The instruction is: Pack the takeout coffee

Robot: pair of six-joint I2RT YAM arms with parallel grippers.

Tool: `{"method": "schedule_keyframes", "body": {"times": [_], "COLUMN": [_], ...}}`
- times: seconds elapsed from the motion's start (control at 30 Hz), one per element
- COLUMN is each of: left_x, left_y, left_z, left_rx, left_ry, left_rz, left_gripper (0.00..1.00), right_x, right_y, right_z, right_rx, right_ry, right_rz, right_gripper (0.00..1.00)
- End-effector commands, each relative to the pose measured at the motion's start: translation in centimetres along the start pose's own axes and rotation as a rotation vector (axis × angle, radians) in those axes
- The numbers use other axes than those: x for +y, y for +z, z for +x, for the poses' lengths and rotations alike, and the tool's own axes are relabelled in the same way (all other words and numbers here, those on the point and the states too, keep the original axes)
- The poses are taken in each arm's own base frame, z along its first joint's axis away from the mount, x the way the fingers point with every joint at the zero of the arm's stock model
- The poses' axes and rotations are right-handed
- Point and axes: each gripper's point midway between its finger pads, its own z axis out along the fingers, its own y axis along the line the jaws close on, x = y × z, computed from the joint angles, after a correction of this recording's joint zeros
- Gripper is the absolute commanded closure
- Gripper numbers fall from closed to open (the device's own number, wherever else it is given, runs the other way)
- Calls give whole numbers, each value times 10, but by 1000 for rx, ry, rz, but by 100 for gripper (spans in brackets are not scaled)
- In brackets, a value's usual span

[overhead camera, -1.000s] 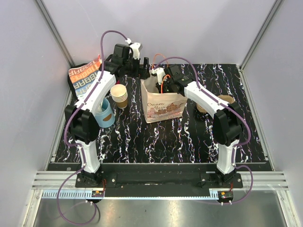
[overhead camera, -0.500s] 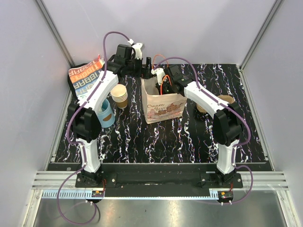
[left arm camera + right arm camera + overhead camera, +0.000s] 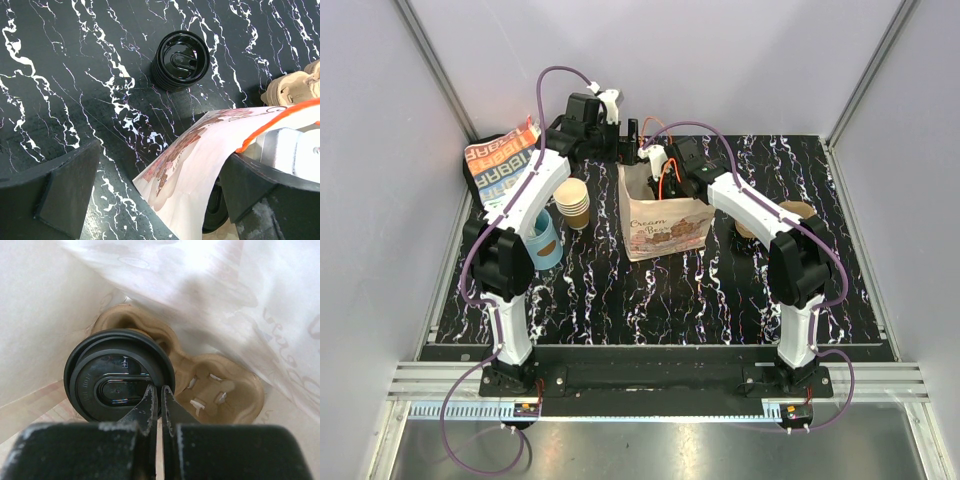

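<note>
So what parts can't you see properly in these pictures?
- Right wrist view: the takeout coffee shows only its black lid, which hides the cup below.
- Top view: the inside of the paper bag is hidden by its walls and the right arm.
- Left wrist view: a dark round thing inside the bag is cut off by the bag wall.
</note>
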Motion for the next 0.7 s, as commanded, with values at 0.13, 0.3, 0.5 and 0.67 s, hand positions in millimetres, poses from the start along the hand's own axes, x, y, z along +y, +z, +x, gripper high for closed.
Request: {"method": "schedule_keyframes", "body": {"times": [0.13, 0.3, 0.5, 0.67], "left_x": [-20, -29, -34, -28], "left_y": [-33, -43, -59, -73], "left_z": [-52, -54, -52, -54], "left_rx": [-158, -157, -137, -141], "left_ry": [26, 51, 120, 162], "left_rz": [64, 124, 180, 196], "left_gripper": [1, 1, 1, 1], "right_x": [11, 11, 10, 10], "right_y": [6, 9, 9, 10], "right_z": [13, 16, 15, 15], "right_rx": [56, 66, 65, 66], "right_ry": [-12, -10, -7, -8], "right_rz": [-32, -34, -36, -34], "right_gripper": [100, 100, 100, 100]}}
